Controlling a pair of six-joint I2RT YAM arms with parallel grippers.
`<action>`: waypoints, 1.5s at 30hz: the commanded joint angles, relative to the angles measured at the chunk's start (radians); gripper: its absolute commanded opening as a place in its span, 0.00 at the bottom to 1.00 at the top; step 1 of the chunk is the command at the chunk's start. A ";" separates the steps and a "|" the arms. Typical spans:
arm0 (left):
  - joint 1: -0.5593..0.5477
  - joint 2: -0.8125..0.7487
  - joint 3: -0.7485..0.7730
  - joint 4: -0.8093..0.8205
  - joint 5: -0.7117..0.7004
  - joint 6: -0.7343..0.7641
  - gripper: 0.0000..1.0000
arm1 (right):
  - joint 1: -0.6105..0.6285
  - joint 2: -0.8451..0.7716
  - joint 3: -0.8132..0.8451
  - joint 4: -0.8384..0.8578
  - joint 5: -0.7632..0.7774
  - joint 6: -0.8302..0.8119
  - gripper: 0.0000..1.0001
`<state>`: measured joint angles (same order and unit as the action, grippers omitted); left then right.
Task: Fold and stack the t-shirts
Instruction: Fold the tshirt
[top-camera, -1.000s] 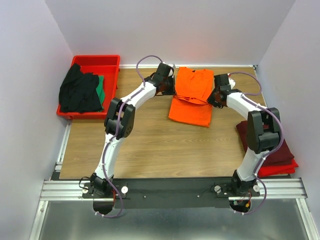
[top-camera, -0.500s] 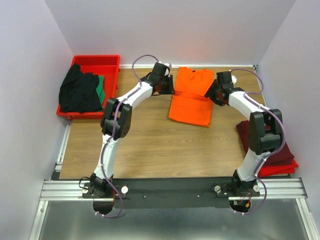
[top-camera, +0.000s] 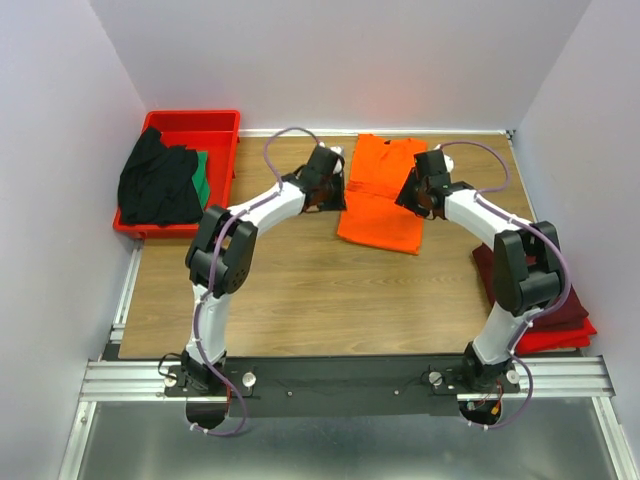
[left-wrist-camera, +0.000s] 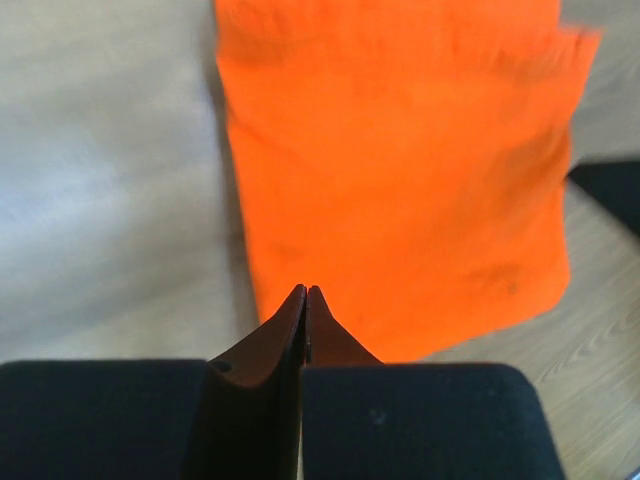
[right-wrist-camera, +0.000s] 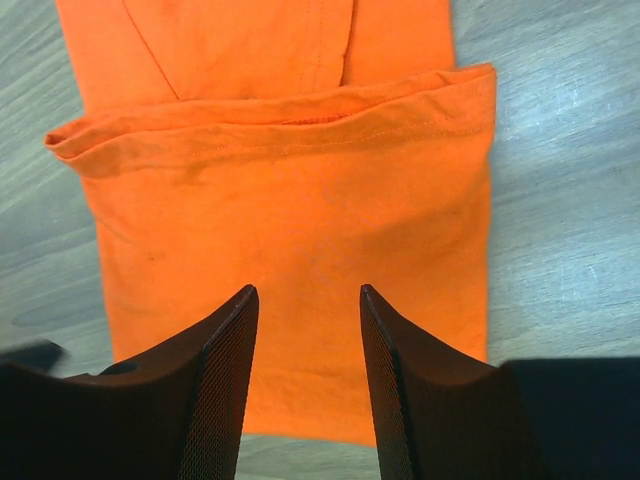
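Note:
The bright orange t-shirt lies flat at the back middle of the table, one part folded over another. My left gripper is shut and empty at the shirt's left edge; in the left wrist view its closed tips sit just over the orange cloth. My right gripper is open and empty above the shirt's right side; in the right wrist view it hovers over the folded layer. A black t-shirt and a green one lie in the red tray. A dark maroon t-shirt lies folded at the right.
The red tray stands at the back left corner. A red layer shows under the maroon shirt near the right wall. Bare wood table lies in front of the orange shirt. Walls close in on three sides.
The left gripper has moved nearer along the orange shirt's side, and the right one inward. The cloth that was rumpled and raised across the shirt's middle now lies flat.

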<state>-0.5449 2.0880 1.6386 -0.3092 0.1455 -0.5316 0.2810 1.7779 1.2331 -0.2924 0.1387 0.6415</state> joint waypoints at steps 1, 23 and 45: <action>-0.029 -0.065 -0.123 0.039 -0.032 -0.028 0.06 | 0.023 -0.024 -0.049 0.010 -0.011 -0.002 0.52; -0.072 -0.152 -0.319 0.053 -0.034 -0.021 0.04 | 0.035 -0.221 -0.365 0.007 -0.028 0.038 0.50; -0.072 0.182 0.127 0.021 -0.058 0.030 0.36 | 0.020 0.116 0.054 -0.007 0.202 -0.040 0.76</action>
<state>-0.6109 2.2139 1.7420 -0.2691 0.1116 -0.4969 0.3058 1.8126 1.2263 -0.2874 0.2604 0.6300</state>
